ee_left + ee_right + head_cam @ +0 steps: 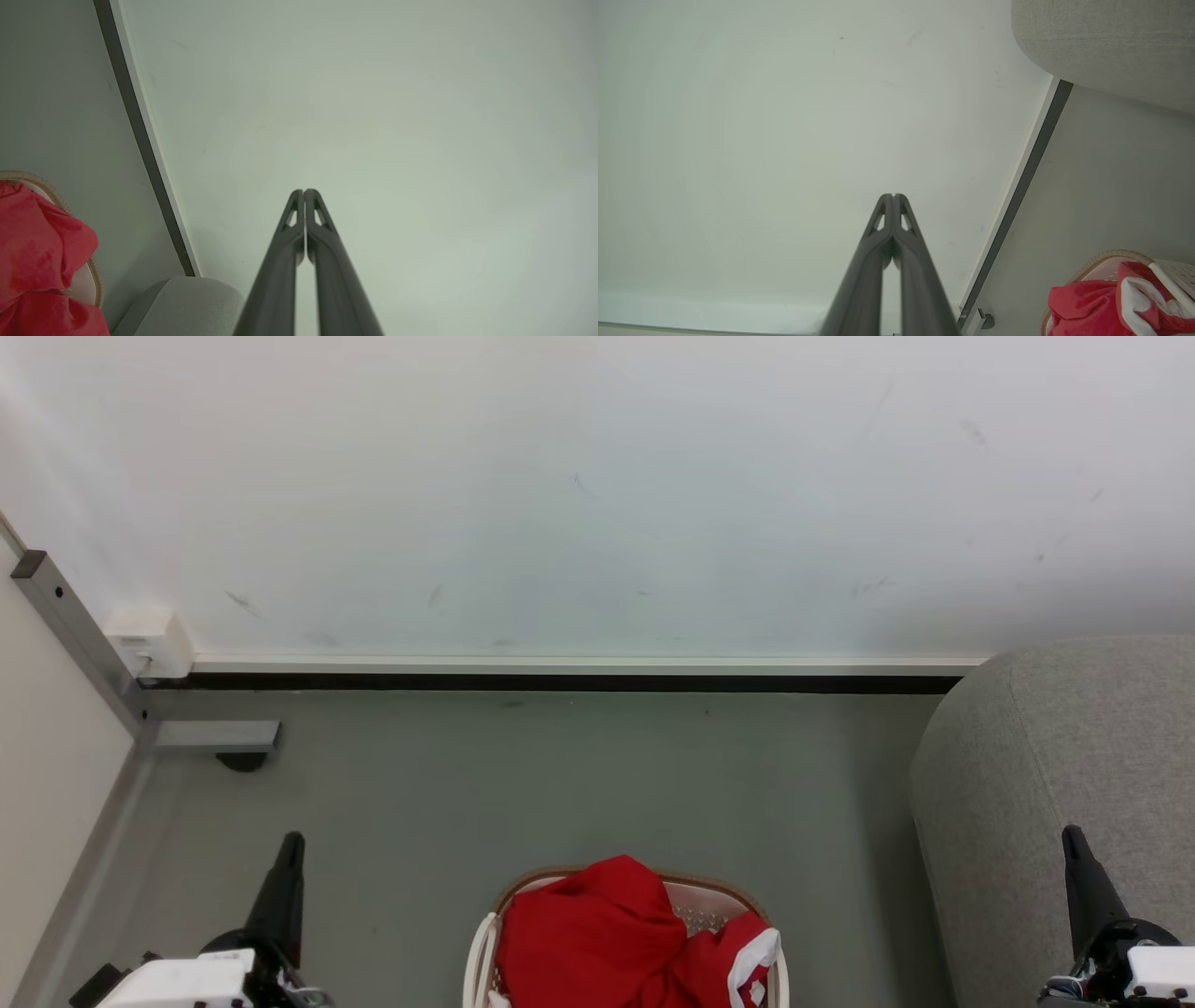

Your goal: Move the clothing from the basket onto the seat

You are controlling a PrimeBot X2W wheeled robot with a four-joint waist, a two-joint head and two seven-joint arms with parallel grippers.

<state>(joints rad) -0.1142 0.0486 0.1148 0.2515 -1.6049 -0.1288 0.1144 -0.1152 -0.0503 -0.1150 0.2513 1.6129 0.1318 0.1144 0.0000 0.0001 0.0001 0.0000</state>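
The red clothing (616, 933) with a white panel is heaped in the cream basket (719, 899) on the floor at the bottom centre of the head view. The grey seat (1055, 775) stands at the right. My left gripper (292, 841) is shut and empty, at the lower left, well left of the basket. My right gripper (1071, 833) is shut and empty, at the lower right in front of the seat. In the left wrist view the left gripper (304, 191) points at the wall, with clothing (32, 252) at the left edge. The right gripper (893, 196) does the same, clothing (1087, 308) at lower right.
A white wall (597, 495) with a black skirting strip (551, 682) runs behind the grey floor (560, 784). A metal frame post (84, 644) with a foot (217, 735) and a white socket box (149, 641) stand at the left.
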